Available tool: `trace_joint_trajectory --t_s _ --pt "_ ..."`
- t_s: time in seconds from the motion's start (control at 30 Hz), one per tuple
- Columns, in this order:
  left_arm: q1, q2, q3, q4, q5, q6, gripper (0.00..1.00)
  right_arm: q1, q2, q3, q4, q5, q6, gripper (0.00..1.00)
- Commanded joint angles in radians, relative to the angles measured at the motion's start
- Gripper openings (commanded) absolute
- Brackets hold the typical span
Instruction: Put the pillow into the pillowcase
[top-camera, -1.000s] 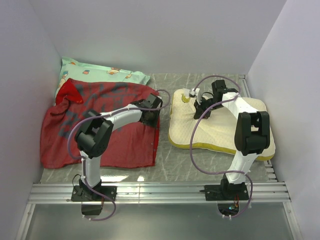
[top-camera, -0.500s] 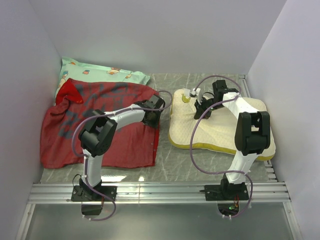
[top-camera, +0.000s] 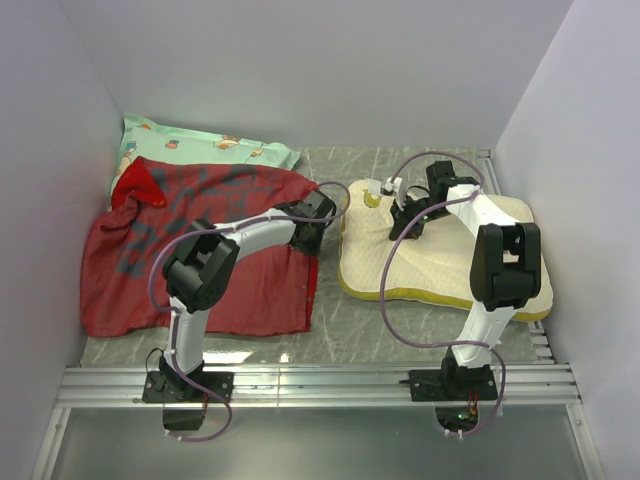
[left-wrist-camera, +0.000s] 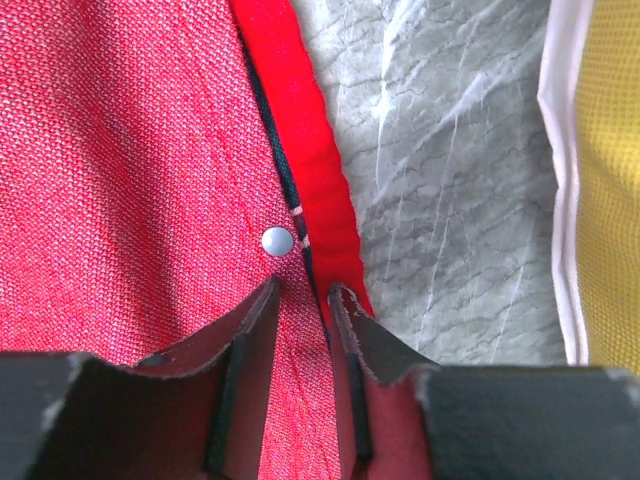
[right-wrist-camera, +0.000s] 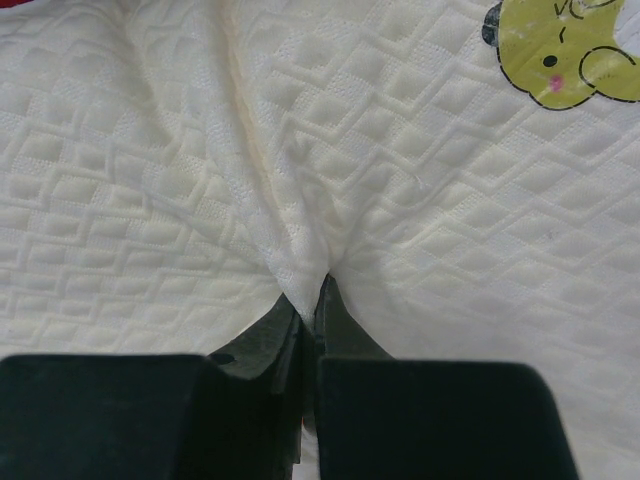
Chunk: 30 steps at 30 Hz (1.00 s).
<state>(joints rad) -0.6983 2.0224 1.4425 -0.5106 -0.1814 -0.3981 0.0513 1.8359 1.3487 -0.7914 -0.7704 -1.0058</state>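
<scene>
The red pillowcase lies flat at the left, dull red side up. My left gripper sits low over its right edge. In the left wrist view the left gripper has its jaws a narrow gap apart, straddling the pillowcase hem just below a silver snap. The cream pillow with its yellow edge band lies at the right. My right gripper is on its far left part. In the right wrist view the right gripper is shut on a pinched fold of the dimpled pillow.
A mint-green pillow lies under the pillowcase's far edge at the back left. A strip of marble table separates the pillowcase from the pillow's yellow band. A yellow-green cartoon patch marks the pillow. Walls stand close on three sides.
My left gripper has slid a little to the right, to the pillowcase's right edge. The right arm and the pillow have hardly moved.
</scene>
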Motion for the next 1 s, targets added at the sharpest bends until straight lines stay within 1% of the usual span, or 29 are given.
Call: trace_joint_trajectory --t_s 0.0,0.07,0.17,0.2,0.33,0.43,0.5,0.53,0.8,0.93,0.97 --pt "0.006 0.019 0.015 -0.016 -0.039 -0.007 0.33 -0.014 -0.010 0.003 -0.057 -0.017 -0.001 0.00" --pt "0.005 0.030 0.016 -0.019 -0.047 -0.001 0.31 -0.016 -0.009 0.004 -0.061 -0.017 -0.004 0.00" --pt "0.006 0.039 0.019 -0.025 -0.064 -0.001 0.25 -0.016 -0.010 0.007 -0.072 -0.020 -0.008 0.00" --pt "0.008 0.030 0.019 -0.025 -0.061 0.001 0.22 -0.016 -0.013 0.007 -0.075 -0.023 -0.010 0.00" --pt "0.006 -0.005 0.019 -0.025 -0.047 0.010 0.15 -0.015 -0.020 0.006 -0.085 -0.029 -0.016 0.00" --pt "0.008 -0.019 0.010 -0.025 -0.040 0.012 0.06 -0.016 -0.021 0.010 -0.086 -0.033 -0.014 0.00" --pt "0.006 -0.036 -0.002 -0.017 -0.021 0.013 0.03 -0.016 -0.020 0.013 -0.094 -0.035 -0.014 0.00" --pt "0.006 -0.042 -0.007 -0.014 -0.009 0.016 0.00 -0.016 -0.021 0.015 -0.097 -0.035 -0.016 0.00" --pt "0.003 -0.122 -0.048 0.029 0.051 0.027 0.00 -0.016 -0.024 0.018 -0.117 -0.035 -0.028 0.00" --pt "0.003 -0.105 -0.039 0.011 0.057 0.030 0.04 -0.016 -0.021 0.023 -0.120 -0.036 -0.030 0.00" --pt "0.003 -0.099 -0.036 0.006 0.062 0.030 0.03 -0.016 -0.021 0.023 -0.123 -0.038 -0.031 0.00"
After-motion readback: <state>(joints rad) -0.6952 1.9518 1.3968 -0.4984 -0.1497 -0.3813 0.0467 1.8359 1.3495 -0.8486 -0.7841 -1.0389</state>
